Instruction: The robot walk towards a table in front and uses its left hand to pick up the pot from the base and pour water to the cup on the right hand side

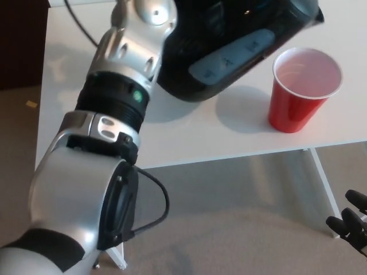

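The black pot (229,48) fills the top middle of the head view, tilted, with a grey-blue panel on its side. It hangs over the white table (189,137), its spout end up near the top right. My left hand (192,20) is shut on the pot at the top edge, black against black, and my silver left arm (109,120) runs up to it from the lower left. The red cup (301,91) stands upright to the pot's right, its mouth uncovered. My right hand (351,222) shows at the lower right edge below the table, fingers apart, holding nothing.
The table's front edge (241,157) crosses the middle of the picture, with white legs (324,189) below it on beige carpet. A dark panel (20,40) stands at the far left. A black cable (157,209) loops off my left forearm.
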Tool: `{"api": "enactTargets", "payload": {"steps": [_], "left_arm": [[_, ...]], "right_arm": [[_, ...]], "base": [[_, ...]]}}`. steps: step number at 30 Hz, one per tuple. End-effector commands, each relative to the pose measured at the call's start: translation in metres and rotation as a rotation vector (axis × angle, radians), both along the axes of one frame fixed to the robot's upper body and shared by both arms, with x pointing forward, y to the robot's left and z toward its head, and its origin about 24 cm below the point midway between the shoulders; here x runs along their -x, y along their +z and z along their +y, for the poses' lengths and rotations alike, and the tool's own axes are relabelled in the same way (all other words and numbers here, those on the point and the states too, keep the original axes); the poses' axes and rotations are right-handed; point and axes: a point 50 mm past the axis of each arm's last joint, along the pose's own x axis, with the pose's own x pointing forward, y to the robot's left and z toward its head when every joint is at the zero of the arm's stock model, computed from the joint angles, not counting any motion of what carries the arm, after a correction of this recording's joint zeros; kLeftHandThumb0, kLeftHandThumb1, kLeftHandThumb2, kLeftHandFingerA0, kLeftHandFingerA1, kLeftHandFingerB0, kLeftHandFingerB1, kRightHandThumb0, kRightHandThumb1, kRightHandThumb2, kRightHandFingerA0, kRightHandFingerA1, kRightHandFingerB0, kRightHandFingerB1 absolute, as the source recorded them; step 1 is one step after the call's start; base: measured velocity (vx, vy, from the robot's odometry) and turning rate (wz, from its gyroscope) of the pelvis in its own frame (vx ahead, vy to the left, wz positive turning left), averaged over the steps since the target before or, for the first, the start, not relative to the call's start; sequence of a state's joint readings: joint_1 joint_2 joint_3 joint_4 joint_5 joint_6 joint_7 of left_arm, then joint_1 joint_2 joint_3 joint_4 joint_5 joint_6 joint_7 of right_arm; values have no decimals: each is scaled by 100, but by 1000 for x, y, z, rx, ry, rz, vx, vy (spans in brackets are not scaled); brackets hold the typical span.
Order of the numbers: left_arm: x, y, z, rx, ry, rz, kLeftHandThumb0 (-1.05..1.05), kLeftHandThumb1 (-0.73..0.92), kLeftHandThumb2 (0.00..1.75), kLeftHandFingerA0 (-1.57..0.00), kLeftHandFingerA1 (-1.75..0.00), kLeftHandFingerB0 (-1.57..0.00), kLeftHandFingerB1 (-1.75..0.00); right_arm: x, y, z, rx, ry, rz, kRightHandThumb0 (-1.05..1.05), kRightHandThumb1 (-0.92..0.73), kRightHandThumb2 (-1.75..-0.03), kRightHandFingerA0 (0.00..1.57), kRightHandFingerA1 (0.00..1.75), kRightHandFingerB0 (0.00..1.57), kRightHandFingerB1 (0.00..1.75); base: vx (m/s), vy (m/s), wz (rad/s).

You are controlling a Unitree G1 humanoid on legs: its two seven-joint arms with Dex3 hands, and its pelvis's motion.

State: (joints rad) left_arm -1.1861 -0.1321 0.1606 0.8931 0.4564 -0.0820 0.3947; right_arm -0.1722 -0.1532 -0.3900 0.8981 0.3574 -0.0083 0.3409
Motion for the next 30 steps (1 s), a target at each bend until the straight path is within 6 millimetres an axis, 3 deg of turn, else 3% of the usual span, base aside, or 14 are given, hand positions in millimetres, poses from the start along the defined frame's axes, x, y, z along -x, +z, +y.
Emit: {"api": "enactTargets", "payload": {"steps": [1, 2, 7, 8, 11, 12, 14, 15, 19, 21, 30], "left_arm": [[-4, 0, 32, 581, -133, 147, -16, 65, 55, -78, -175, -51, -175], [-3, -10, 36, 649, -132, 172, -18, 67, 56, -77, -175, -55, -175], [-2, -13, 38, 678, -135, 186, -18, 67, 56, -77, -175, -55, -175], [-1, -37, 48, 737, -80, 239, -15, 66, 56, -78, -175, -58, -169], [0, -43, 51, 766, -57, 255, -13, 65, 56, -79, -175, -59, -172], [2, -54, 55, 797, -52, 267, -26, 50, 78, -112, -143, -81, -119], [3, -59, 56, 811, -51, 273, -26, 50, 78, -112, -143, -81, -119], [3, -70, 60, 802, -49, 322, -16, 63, 57, -76, -175, -54, -159], [5, -75, 61, 803, -52, 339, -15, 64, 56, -75, -175, -52, -159], [8, -91, 60, 804, -56, 368, -14, 62, 56, -75, -175, -58, -165], [13, -103, 64, 825, -50, 407, -12, 63, 55, -73, -175, -51, -170]], "right_arm": [[1, -3, 0, 9, -26, 14, -27, -48, -54, 71, 51, 61, 46], [3, -4, 0, 14, -21, 13, -36, -40, -67, 71, 60, 59, 55], [5, -4, 0, 16, -19, 12, -36, -40, -67, 71, 60, 59, 55], [4, -5, 0, 17, -22, 20, -36, -39, -66, 71, 59, 59, 54], [2, -4, 0, 11, -20, 7, -35, -40, -67, 72, 60, 60, 55], [2, -4, 1, 21, -17, 14, -37, -39, -67, 69, 59, 59, 55], [3, -4, 1, 25, -16, 17, -37, -39, -67, 69, 59, 59, 55], [-1, -2, 2, 14, -15, 3, -35, -39, -66, 74, 61, 59, 55], [-1, -2, 2, 15, -12, -4, -36, -39, -66, 74, 60, 58, 54], [-2, 0, -1, 26, -4, -11, -39, -37, -66, 75, 60, 56, 54], [-7, 1, 2, 22, -3, -16, -38, -38, -66, 72, 59, 56, 54]], "base": [[0, 0, 0], [0, 0, 0], [0, 0, 0], [0, 0, 0], [0, 0, 0], [0, 0, 0], [0, 0, 0], [0, 0, 0], [0, 0, 0], [0, 0, 0], [0, 0, 0]]}}
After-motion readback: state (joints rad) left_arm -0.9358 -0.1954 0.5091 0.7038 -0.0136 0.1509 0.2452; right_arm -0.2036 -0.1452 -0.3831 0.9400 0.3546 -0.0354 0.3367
